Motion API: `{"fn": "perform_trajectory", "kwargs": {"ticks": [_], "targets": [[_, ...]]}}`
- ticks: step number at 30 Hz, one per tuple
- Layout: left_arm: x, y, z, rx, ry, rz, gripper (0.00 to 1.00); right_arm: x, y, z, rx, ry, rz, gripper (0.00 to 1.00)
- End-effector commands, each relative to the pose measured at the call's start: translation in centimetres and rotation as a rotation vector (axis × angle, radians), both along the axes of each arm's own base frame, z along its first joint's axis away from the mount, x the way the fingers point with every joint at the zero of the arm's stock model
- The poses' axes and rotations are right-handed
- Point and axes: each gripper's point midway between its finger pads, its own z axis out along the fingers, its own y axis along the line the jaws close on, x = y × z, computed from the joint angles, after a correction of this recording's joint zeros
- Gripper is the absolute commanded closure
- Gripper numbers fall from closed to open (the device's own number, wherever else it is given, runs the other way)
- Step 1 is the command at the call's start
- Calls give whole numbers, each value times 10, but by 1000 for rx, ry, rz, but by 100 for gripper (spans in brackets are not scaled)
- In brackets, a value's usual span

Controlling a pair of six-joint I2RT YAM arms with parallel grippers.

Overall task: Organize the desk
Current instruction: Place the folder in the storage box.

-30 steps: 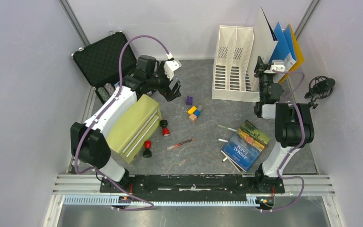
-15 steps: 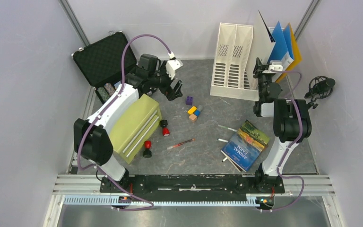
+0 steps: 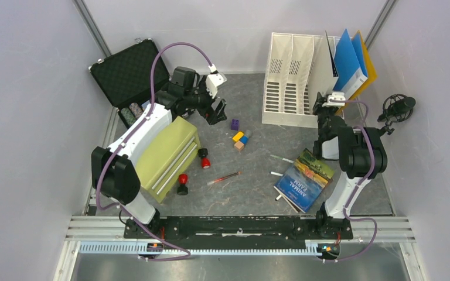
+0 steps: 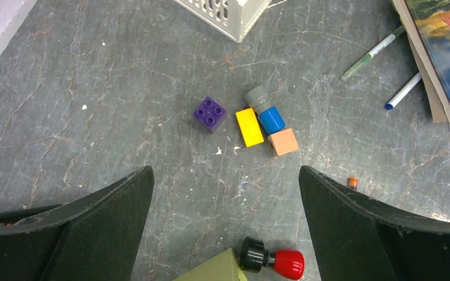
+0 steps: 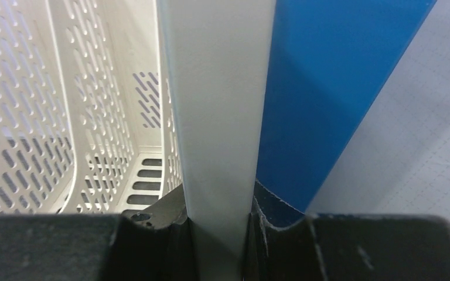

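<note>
The desk (image 3: 252, 193) is a dark grey veined surface. My right gripper (image 3: 323, 106) (image 5: 218, 219) is shut on the spine of a pale grey folder (image 3: 329, 58) (image 5: 217, 105). The folder stands upright at the right end of the white file rack (image 3: 287, 79) (image 5: 64, 117), against a blue folder (image 3: 347, 58) (image 5: 340, 88). My left gripper (image 3: 214, 108) (image 4: 225, 175) hangs open above bare desk. Just beyond it lie a purple brick (image 4: 210, 113), a yellow block (image 4: 249, 127), a blue-and-grey cylinder (image 4: 270, 120) and a tan block (image 4: 283, 141).
A yellow-green drawer cabinet (image 3: 167, 152) lies at the left, with red-capped black knobs (image 3: 204, 158) (image 4: 272, 260) beside it. An open black case (image 3: 129, 73) is at back left. A book (image 3: 304, 178), pens (image 3: 281, 158), a red pen (image 3: 224, 178) and a microphone (image 3: 398, 107) lie to the right.
My right gripper has moved down with the grey folder, which has swung from leaning left to upright. The left arm has barely moved.
</note>
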Motion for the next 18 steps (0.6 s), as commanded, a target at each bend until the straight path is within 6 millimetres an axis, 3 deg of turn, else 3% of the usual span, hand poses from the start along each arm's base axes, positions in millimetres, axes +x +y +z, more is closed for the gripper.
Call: {"fn": "perform_trajectory", "kwargs": {"ticks": [1, 6, 11, 18], "targets": [[-1, -8, 19, -55, 1, -12, 0, -25, -18, 57, -69, -211, -110, 78], [-2, -8, 23, -62, -5, -13, 0, -16, -23, 54, -95, -155, -122, 61], [-5, -8, 26, -67, -8, -18, 0, -4, -26, 63, -108, -139, -115, 53], [-7, -8, 30, -76, -13, -22, 0, -3, -26, 85, -121, -135, -100, 27]]}}
